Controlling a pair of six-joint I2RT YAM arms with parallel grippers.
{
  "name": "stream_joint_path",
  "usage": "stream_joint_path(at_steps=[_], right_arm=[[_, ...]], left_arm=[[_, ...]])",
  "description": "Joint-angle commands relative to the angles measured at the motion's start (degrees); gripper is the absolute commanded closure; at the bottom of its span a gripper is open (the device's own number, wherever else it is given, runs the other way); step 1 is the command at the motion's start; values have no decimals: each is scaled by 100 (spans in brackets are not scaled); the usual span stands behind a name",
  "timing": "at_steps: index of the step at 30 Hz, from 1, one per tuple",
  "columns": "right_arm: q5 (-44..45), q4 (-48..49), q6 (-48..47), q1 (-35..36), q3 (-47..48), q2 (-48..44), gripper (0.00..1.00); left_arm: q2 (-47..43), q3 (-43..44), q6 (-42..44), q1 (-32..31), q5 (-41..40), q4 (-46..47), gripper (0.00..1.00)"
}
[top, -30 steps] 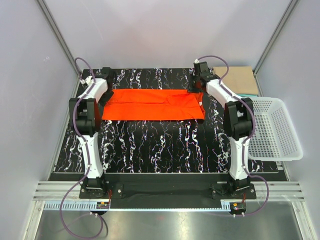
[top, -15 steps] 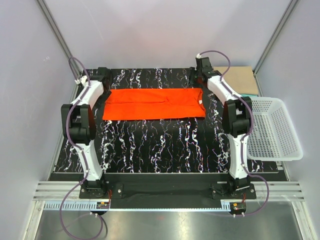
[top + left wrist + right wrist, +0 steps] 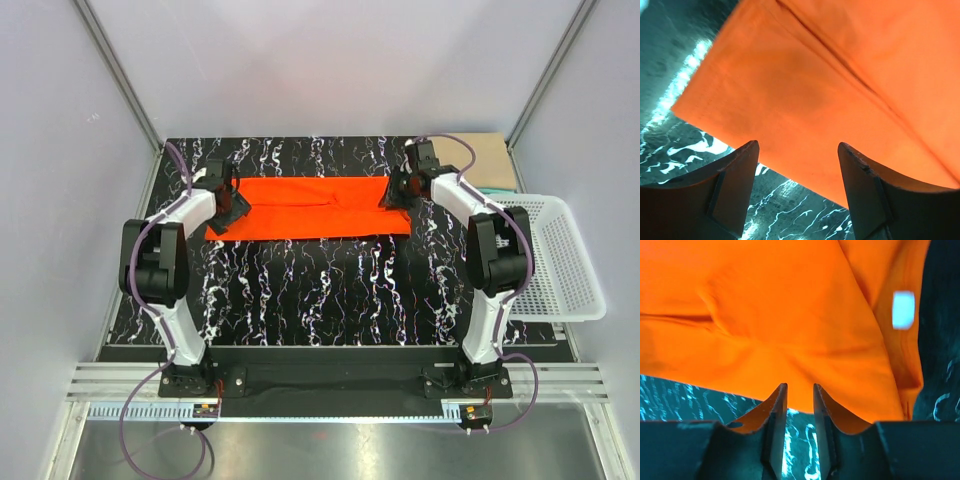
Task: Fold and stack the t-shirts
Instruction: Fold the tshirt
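Orange-red cloth is where I'm at. The orange t-shirt [image 3: 315, 207] lies as a long flat band across the far half of the table [image 3: 300, 290], with its sides folded in (my left wrist cam shows the fold line running down it).

My left gripper [image 3: 797, 144] hangs over the band's left end with its fingers wide apart, and nothing is between them. My right gripper [image 3: 800, 386] is at the collar end, near the white neck label [image 3: 903, 310]. Its fingers are almost together with just a thin slit between them, right at the near edge of the cloth. I honestly can't tell if any hem is pinched in there.

Progress, as I read it: the tan shirt [image 3: 488, 160] is folded in the far right corner, and the teal one [image 3: 497, 189] peeks out from under it, so those two look done. The orange one has only its lengthwise fold. It needs folding end over end into a compact rectangle, then goes on that pile. The basket [image 3: 550, 255] off to the right holds nothing I can see.
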Motion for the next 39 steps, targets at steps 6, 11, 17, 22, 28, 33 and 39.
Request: stream_joint_path(at_steps=[6, 11, 17, 22, 28, 33, 39], right_arm=[[802, 640, 49, -1, -1121, -293, 71], [1498, 684, -154, -18, -1429, -143, 73], [1342, 930, -338, -10, -1702, -520, 66], [1218, 711, -330, -18, -1518, -820, 62], [1640, 543, -409, -10, -1289, -644, 78], [1745, 535, -93, -18, -1324, -408, 82], [2193, 561, -268, -10, -982, -108, 82]], left_arm=[[573, 404, 143, 51, -530, -340, 29], [723, 510, 90, 51, -1103, -833, 38], [732, 721, -234, 42, -1666, -1561, 30], [399, 415, -647, 34, -1701, -1862, 30], [-691, -570, -1122, 34, -1824, -1835, 29], [-1245, -765, -1167, 34, -1684, -2028, 27], [-1605, -703, -860, 25, -1605, -2073, 25]])
